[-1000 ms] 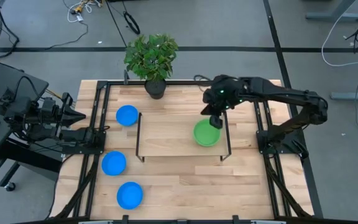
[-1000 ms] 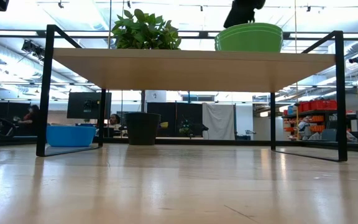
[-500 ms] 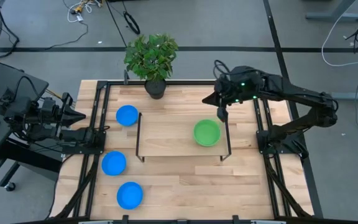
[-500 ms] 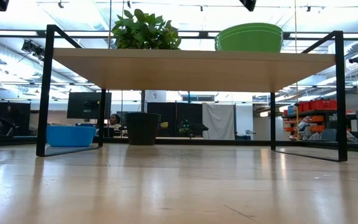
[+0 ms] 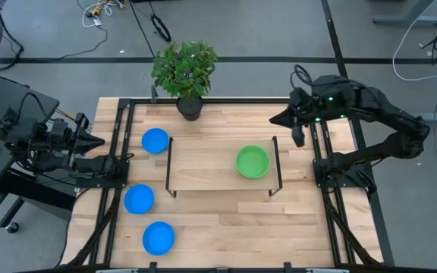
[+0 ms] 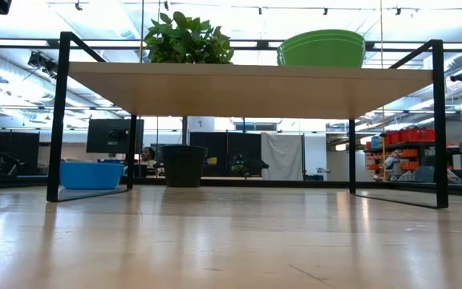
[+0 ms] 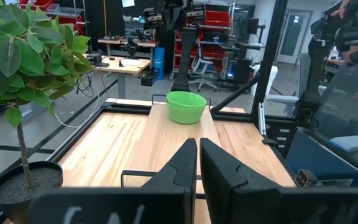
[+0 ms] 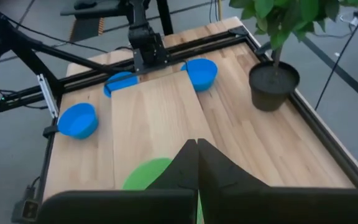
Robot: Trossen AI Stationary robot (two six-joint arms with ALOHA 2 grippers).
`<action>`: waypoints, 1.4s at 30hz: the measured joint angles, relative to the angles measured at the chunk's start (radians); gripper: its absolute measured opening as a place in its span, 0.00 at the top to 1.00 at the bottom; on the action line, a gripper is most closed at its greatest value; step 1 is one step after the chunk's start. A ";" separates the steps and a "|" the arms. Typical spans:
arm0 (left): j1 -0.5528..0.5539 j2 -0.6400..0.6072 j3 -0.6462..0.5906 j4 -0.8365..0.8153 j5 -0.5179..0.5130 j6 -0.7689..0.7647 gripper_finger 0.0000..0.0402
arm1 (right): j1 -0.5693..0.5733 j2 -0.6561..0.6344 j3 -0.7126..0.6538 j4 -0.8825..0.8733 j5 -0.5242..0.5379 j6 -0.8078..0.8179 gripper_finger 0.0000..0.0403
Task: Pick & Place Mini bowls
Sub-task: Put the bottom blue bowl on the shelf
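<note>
High view: right hand (image 5: 297,135) closed, empty, beside green bowl (image 5: 253,161).

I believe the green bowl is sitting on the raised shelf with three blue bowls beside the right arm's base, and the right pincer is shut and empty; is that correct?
Not quite: the three blue bowls lie on the table's left side, near the left arm, as the high view shows. The rest holds: the green bowl sits on the raised shelf, and the right pincer is shut and empty.
</note>
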 joint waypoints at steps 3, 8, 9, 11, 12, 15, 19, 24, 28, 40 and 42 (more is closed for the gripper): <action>0.000 0.000 0.000 0.000 0.000 0.000 0.94 | 0.000 -0.002 0.065 -0.071 0.002 -0.005 1.00; 0.000 0.000 0.000 0.000 0.000 0.000 0.94 | 0.000 -0.002 0.179 -0.156 0.002 -0.033 1.00; 0.000 0.000 0.000 0.000 0.000 0.000 0.94 | 0.000 -0.002 0.202 -0.170 0.002 -0.037 1.00; 0.000 0.000 0.000 0.000 0.000 0.000 0.94 | 0.000 -0.002 0.249 -0.205 0.001 -0.044 1.00; 0.000 0.000 0.000 0.000 0.000 0.000 0.94 | 0.000 -0.002 0.272 -0.224 0.000 -0.054 1.00; 0.000 0.000 0.000 0.000 0.000 0.000 0.94 | 0.000 -0.002 0.338 -0.284 -0.002 -0.085 1.00; 0.000 0.000 0.000 0.000 0.000 0.000 0.94 | 0.000 -0.002 0.413 -0.350 -0.021 -0.083 1.00; 0.000 0.000 0.000 0.000 0.000 0.000 0.94 | 0.046 -0.002 0.489 -0.399 -0.022 -0.051 1.00; 0.000 0.000 0.000 0.000 0.000 0.000 0.94 | 0.112 -0.002 0.539 -0.408 -0.027 -0.031 1.00; 0.000 0.000 0.000 0.000 0.000 0.000 0.94 | 0.179 -0.019 0.569 -0.451 0.018 -0.017 1.00; 0.000 0.000 0.000 0.000 0.000 0.000 0.94 | 0.179 -0.023 0.569 -0.460 0.018 -0.017 1.00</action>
